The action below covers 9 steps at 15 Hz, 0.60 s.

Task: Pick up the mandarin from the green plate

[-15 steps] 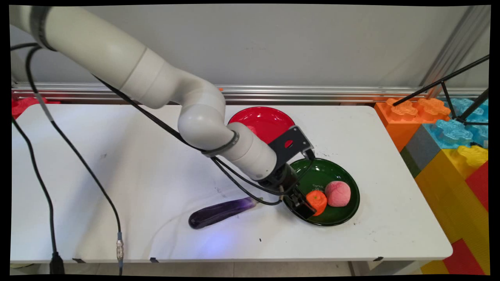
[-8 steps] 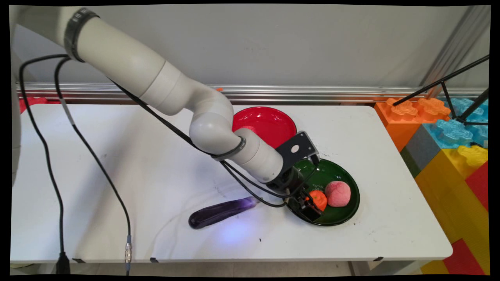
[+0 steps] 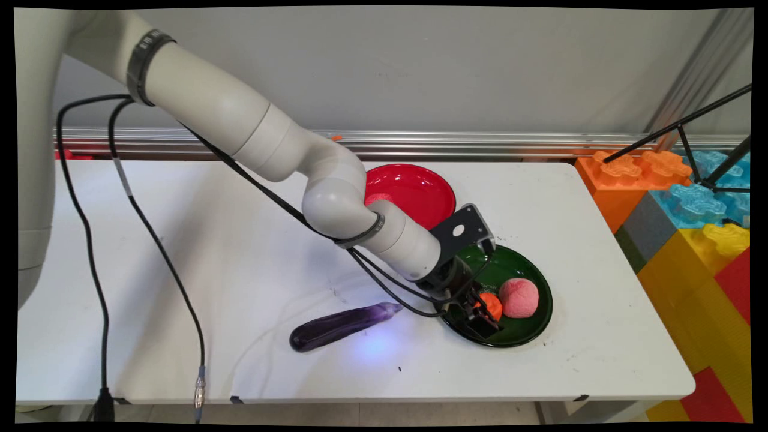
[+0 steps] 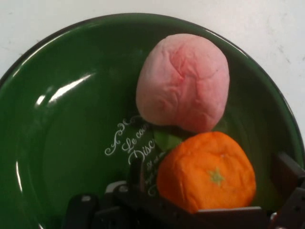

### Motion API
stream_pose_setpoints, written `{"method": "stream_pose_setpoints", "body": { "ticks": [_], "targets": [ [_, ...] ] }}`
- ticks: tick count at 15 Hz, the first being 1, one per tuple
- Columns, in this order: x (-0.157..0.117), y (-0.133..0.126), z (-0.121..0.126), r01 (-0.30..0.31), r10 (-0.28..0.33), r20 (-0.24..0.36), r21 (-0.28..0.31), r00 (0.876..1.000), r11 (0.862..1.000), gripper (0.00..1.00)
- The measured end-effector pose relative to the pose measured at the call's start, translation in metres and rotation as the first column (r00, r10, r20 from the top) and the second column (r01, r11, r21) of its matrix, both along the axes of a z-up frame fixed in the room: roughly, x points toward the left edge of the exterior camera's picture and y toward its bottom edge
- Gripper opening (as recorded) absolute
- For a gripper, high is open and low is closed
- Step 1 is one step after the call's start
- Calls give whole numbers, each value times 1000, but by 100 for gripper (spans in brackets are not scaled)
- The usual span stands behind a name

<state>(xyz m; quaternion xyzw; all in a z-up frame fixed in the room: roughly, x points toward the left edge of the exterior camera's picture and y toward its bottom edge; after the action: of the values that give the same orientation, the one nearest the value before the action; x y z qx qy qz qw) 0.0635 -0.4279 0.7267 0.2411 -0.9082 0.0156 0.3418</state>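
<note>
A dark purple plastic eggplant (image 3: 340, 324) lies apart on the white table (image 3: 180, 252). In the glossy dark green plate (image 3: 528, 327), the black claw (image 4: 214, 188) straddles a small orange toy tangerine (image 4: 207, 171), jaws wide either side. It looks light and squashy; grip its middle. A soft pink peach (image 4: 183, 81) touches it.

Your main view looks down from above the near side of the white table (image 3: 180, 270), facing the wall behind it and taking in the whole tabletop. Your hand view rides on the gripper (image 3: 480, 312) and looks along it from very close, filled by the green plate (image 4: 57, 143). Both views share that green plate (image 3: 528, 333), the orange fruit (image 4: 207, 174) and the pink fruit (image 4: 183, 81).
</note>
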Motion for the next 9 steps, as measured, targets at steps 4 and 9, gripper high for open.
{"method": "stream_pose_setpoints", "body": {
  "ticks": [4,9],
  "targets": [
    [-1,-6,-6,12,-12,-9,-4,1000,1000,100],
    [-2,-7,-10,24,-24,-14,-6,1000,1000,100]
  ]
}}
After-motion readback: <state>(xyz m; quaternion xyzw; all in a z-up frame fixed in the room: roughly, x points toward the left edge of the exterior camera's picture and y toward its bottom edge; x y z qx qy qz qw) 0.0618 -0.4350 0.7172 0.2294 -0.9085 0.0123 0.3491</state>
